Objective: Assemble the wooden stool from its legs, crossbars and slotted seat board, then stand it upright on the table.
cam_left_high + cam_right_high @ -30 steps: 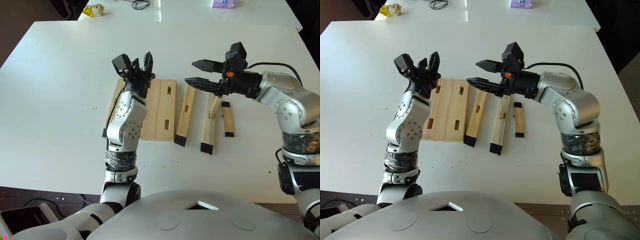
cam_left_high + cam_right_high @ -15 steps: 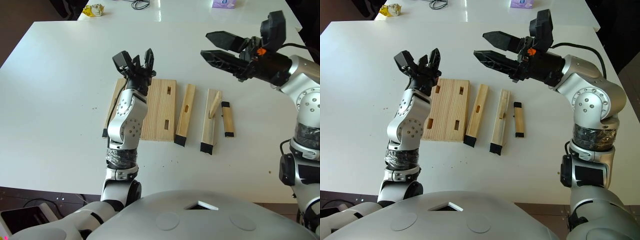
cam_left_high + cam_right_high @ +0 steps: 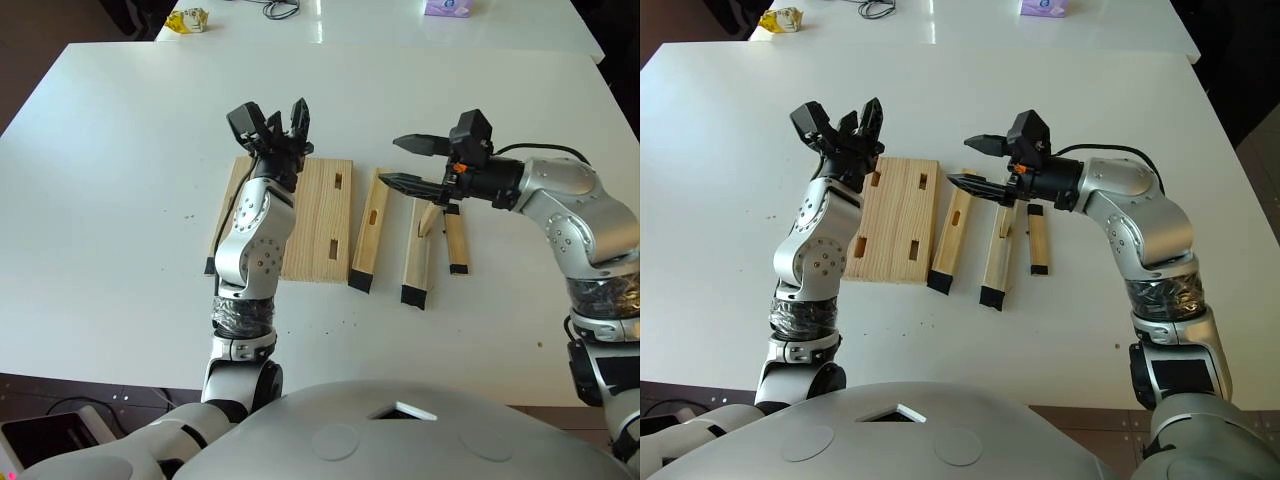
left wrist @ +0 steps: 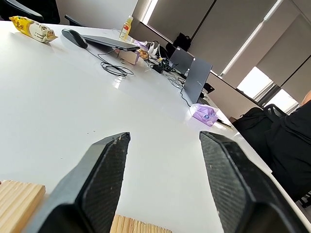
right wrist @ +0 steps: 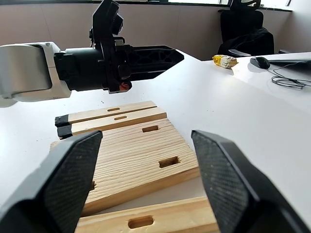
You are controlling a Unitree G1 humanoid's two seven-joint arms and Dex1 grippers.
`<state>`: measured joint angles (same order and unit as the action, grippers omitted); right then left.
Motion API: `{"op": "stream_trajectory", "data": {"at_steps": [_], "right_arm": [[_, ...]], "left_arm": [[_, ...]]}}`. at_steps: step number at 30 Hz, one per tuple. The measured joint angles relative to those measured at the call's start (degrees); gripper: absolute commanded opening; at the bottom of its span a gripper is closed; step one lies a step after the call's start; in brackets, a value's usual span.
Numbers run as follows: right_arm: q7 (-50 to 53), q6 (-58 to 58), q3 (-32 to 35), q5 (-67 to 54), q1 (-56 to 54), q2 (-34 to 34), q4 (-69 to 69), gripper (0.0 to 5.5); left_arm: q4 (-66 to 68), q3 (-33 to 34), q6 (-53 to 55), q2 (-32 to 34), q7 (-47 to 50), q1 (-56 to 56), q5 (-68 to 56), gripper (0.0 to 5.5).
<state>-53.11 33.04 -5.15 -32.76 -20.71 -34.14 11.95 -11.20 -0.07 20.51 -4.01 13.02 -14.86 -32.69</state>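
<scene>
Both spread and empty: right gripper (image 3: 390,160) well above the loose legs (image 3: 370,228) beside the slotted seat board (image 3: 320,220), probably lining up a pick; left gripper (image 3: 270,125) poised at the board's far edge.

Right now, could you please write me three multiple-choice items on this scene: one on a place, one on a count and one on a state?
1. Relative to the board, where is the right gripper?
A) Resting on its left edge
B) Flat on its middle
C) Over the far end of the leg just right of it

2. How many slots show in the board?
A) Two
B) Four
C) Six

3. The right gripper is:
A) open and empty
B) shut on a leg
C) shut on a crossbar

Answers:
1 C: the eye views show it over that leg's far end.
2 B: the right eye view shows two slots near each end.
3 A: its fingers stand apart with nothing between them.
</scene>
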Motion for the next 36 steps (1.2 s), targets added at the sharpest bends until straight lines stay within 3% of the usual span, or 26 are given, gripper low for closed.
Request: {"op": "stream_trajectory", "data": {"at_steps": [11, 16, 20, 25, 28, 36], "right_arm": [[7.52, 18.07, 13.87, -27.29, -12.18, 1.9, 7.65, 3.39], [6.01, 28.62, 16.11, -41.68, -6.95, -6.48, 15.9, 3.39], [-2.52, 29.76, 13.8, -36.37, 5.81, -16.37, 20.65, 3.39], [-6.91, 23.26, 3.33, -18.34, 17.26, -25.24, 21.94, 3.39], [-1.45, 23.66, -0.16, -13.39, 20.64, -24.39, 21.88, 3.39], [14.78, 29.93, -0.35, -14.42, 22.19, -14.63, 29.69, 3.39]], "left_arm": [[-1.24, 0.48, -1.29, 0.01, 0.76, 0.52, 0.02, 2.66], [-2.47, 0.79, -2.57, 0.09, 2.07, 1.48, 0.0, 2.66], [-4.19, 1.15, -3.43, 0.27, 3.42, 3.19, -0.12, 2.66], [-6.02, 1.1, -3.84, 0.41, 5.21, 4.94, -0.33, 2.66], [-6.05, 0.91, -3.86, 0.41, 5.77, 4.99, -0.33, 2.66], [-6.36, -0.07, -3.1, 0.45, 6.61, 4.99, -1.36, 2.66]]}}
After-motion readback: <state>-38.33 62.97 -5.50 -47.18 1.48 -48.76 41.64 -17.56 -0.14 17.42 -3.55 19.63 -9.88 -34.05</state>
